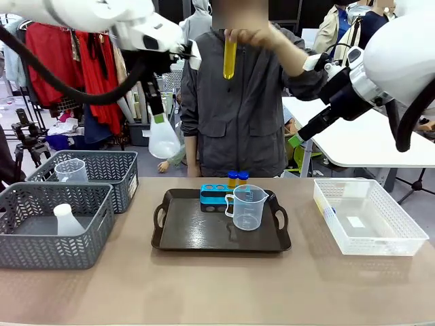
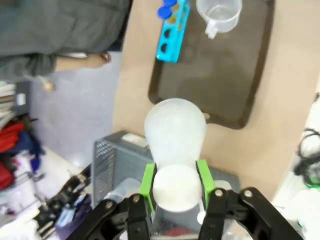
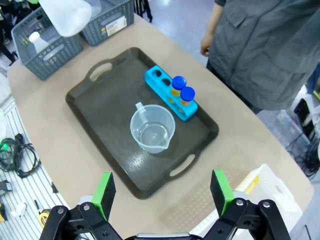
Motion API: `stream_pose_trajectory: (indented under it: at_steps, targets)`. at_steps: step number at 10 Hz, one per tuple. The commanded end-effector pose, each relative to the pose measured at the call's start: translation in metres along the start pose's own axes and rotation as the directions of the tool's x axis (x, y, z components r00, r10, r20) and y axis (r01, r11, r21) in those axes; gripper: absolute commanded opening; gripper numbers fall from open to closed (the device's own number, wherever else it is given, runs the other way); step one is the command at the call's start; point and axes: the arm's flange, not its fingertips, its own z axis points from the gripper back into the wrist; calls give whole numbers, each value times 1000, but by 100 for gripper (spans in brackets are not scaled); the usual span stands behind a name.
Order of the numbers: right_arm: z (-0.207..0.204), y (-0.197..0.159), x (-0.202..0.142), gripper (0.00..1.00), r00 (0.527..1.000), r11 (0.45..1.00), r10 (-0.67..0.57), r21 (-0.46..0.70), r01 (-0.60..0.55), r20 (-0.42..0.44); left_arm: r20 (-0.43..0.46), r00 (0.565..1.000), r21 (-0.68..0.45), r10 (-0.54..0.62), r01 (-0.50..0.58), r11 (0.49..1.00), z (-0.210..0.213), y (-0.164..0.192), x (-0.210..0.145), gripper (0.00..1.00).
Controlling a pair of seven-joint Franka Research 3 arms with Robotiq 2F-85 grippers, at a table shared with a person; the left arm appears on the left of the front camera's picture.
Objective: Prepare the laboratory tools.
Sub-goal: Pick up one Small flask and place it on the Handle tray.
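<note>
The left gripper (image 2: 175, 184) pinches the white flask (image 2: 175, 131) by its neck between the green pads, high in the air above the corner of a grey basket (image 2: 107, 160) and short of the black tray (image 2: 215, 85); the neck looks smooth and the bulb hangs below it, so a quick swing could make it tilt or slip free. On the tray the beaker (image 3: 151, 131) stands just beside the blue rack (image 1: 212, 197) with two capped tubes (image 3: 180, 90), so a careless descent might topple one; the right gripper (image 3: 163, 190) hangs wide and empty off to the right of the tray, and the person's hand (image 1: 248, 34) holds up another tube (image 1: 230, 60); either could get in the way.
</note>
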Motion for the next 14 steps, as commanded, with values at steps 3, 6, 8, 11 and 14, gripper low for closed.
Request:
stream_pose_trajectory:
  at_steps: [3,6,8,11,14]
  targets:
    - [0,-1,1,100,1000,1000,-3,15,3,16,8,994,-67,-111,112,991,-43,10,37,0]
    - [0,-1,1,100,1000,1000,-3,15,3,16,30,987,-152,-160,163,975,-79,7,55,0]
    - [0,-1,1,100,1000,1000,-3,15,3,16,40,985,-177,-171,175,969,-90,7,59,0]
    - [0,-1,1,100,1000,1000,-3,15,3,16,37,989,-164,-146,150,975,-80,10,50,0]
    - [0,-1,1,100,1000,1000,-3,15,3,16,29,993,-140,-118,121,983,-71,12,37,0]
